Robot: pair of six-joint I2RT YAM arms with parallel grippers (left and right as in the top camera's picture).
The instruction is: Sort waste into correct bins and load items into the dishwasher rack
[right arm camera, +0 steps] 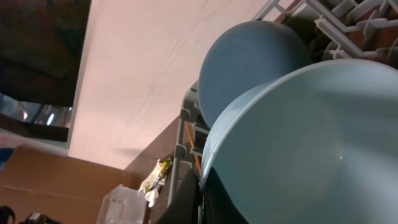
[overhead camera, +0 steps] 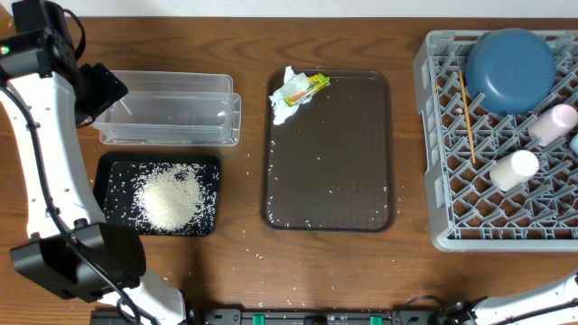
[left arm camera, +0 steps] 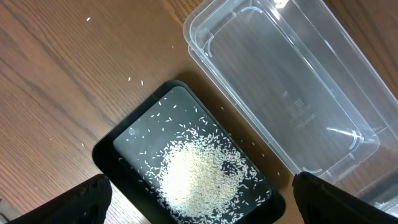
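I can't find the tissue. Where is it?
From overhead, the tissue lies at the far left corner of the brown tray, touching the yellow wrapper.

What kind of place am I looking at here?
Likely a robotics lab bench staged as a dish-clearing station, not a real kitchen: a grey dishwasher rack holding a dark-blue bowl and cups, a black tray of rice, and a white robot arm over the table.

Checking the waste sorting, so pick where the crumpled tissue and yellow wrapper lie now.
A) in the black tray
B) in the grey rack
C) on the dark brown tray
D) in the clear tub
C: the overhead view shows the tissue and wrapper together in one corner of the dark brown tray.
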